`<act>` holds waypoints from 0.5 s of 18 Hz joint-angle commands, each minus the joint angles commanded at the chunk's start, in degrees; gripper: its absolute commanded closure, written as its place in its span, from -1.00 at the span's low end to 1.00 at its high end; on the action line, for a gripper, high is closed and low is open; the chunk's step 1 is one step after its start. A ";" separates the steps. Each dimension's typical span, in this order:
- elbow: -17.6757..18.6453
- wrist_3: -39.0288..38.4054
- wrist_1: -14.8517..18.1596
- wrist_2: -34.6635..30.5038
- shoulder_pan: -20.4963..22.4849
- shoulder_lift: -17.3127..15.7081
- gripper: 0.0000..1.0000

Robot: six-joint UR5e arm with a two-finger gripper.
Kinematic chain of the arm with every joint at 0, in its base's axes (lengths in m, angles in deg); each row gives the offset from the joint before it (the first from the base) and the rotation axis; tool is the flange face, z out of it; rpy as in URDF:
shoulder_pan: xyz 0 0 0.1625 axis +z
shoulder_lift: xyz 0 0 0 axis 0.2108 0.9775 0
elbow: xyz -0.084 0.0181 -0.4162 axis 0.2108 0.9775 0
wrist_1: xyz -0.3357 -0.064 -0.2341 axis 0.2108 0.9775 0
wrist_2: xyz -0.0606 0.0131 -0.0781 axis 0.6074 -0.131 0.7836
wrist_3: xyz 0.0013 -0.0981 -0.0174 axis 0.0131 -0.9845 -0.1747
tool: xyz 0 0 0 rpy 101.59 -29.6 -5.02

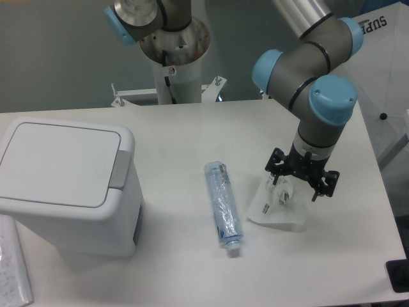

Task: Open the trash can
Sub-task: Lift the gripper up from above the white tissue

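Your pincer (pixel 298 187) hangs with its fingers spread and holding nothing, over a clear wrapper (pixel 276 210); the trash can (pixel 67 185), lid down, sits well off to its right past the crushed bottle (pixel 223 206), grey tab (pixel 121 169) facing the pincer.

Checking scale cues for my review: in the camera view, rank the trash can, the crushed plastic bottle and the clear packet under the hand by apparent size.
1. trash can
2. crushed plastic bottle
3. clear packet, partly hidden by the hand, so its rank below the bottle is unsure.

trash can (pixel 64 185) lid shut, crushed bottle (pixel 223 206), gripper (pixel 300 185)
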 joint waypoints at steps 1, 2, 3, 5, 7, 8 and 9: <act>0.09 -0.35 0.09 0.00 -0.17 -0.18 -1.00; 0.09 -0.44 0.18 -0.09 -1.05 -0.18 -1.00; 0.09 -0.88 0.18 -0.09 -2.01 -0.26 -1.00; -0.09 -4.72 0.18 0.35 -3.07 -0.35 -1.00; -0.44 -10.69 0.70 1.14 -3.69 -0.53 -1.00; -0.61 -14.03 0.70 2.36 -4.56 -0.70 -1.00; -0.88 -17.37 0.70 3.94 -4.92 -1.14 -1.00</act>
